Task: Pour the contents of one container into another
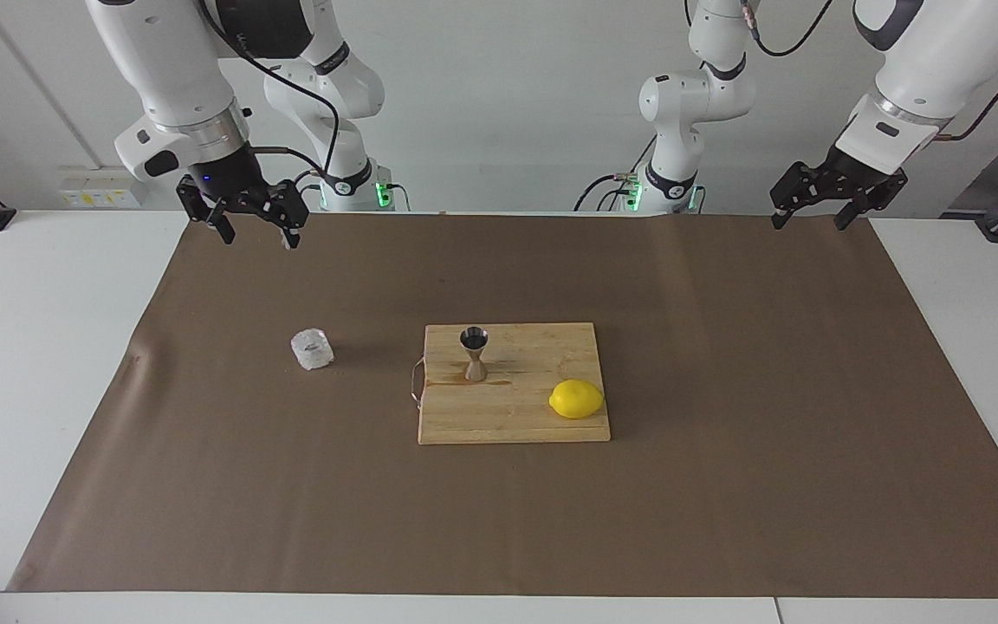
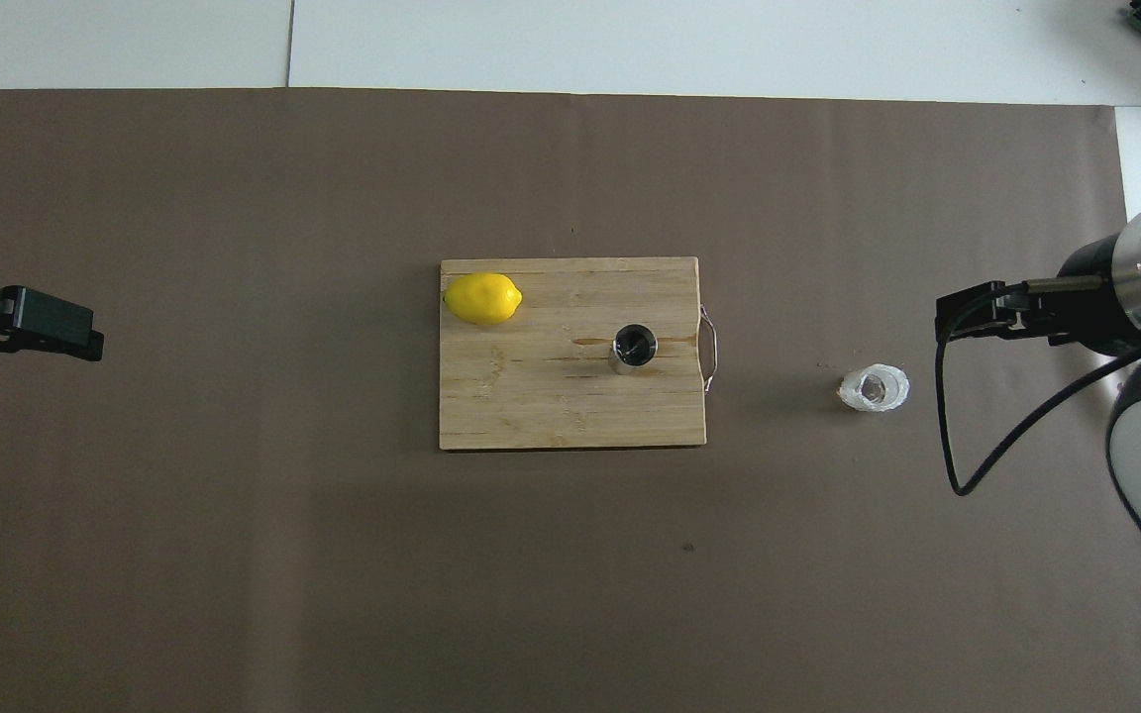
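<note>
Right now the right gripper [image 1: 255, 227] is hanging with its jaws spread and empty, up over the brown mat, the glass tumbler [image 1: 312, 348] standing below and apart from them. Out past it, the steel jigger [image 1: 474, 354] is standing upright on the cutting board [image 1: 512, 416] beside a lemon [image 1: 576, 399]. The left gripper [image 1: 812, 214] is waiting, jaws spread, over its end of the tabletop [image 1: 22, 364]. That tumbler looks rigid, slick and breakable; a mid-wall pinch seems best.

Both arms have glossy white rounded shells with silver wrist rings, black grippers, looping black cables, and green lights glowing at their bases.
</note>
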Robot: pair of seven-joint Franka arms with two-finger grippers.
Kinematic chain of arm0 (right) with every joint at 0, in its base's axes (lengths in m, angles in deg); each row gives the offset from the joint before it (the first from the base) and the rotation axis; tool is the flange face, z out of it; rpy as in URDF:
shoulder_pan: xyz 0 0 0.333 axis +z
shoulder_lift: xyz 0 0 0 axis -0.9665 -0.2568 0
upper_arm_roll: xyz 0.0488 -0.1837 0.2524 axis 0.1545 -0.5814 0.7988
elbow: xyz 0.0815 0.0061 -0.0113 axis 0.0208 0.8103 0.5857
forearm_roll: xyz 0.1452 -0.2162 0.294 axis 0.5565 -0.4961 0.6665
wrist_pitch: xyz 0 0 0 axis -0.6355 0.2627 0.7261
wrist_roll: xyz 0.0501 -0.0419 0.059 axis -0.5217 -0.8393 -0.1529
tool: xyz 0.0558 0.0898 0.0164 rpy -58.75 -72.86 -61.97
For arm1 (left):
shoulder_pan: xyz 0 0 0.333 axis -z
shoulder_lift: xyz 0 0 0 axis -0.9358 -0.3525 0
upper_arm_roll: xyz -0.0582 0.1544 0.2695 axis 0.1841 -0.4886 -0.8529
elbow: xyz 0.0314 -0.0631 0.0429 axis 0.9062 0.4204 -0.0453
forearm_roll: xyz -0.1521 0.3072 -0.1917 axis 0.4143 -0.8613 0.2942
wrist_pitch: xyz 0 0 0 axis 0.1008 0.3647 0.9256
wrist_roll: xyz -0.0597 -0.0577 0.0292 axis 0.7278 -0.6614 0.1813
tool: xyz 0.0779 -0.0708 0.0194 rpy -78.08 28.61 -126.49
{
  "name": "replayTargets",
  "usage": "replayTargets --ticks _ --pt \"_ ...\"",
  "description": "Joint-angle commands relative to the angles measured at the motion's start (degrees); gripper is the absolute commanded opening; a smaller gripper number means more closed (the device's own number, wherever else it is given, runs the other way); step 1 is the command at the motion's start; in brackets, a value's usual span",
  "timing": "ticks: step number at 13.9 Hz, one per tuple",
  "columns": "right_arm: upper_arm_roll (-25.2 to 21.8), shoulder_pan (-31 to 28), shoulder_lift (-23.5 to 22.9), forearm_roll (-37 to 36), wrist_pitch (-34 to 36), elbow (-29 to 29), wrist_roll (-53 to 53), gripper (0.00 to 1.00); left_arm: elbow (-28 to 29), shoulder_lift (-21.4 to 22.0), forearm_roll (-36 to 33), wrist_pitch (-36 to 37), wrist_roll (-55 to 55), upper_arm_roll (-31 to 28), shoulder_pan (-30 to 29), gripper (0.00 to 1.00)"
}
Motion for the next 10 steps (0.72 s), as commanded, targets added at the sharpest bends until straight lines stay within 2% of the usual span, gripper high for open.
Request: replayTargets --ticks 1,2,10 --pt "-3.65 3.66 -0.39 -1.01 2.74 -2.87 -1.27 1.0 1.18 1.21 0.51 0.32 -0.43 -0.35 0.09 1.0" --pt "-4.97 4.37 -0.39 -1.01 3.44 -3.05 -1.18 1.0 1.18 1.21 0.51 0.32 -0.51 -0.35 0.09 1.0" --pt "-4.89 4.11 -0.39 -1.01 3.88 -2.53 -0.66 1.0 1.18 1.21 0.51 0.32 -0.43 -0.35 0.09 1.0"
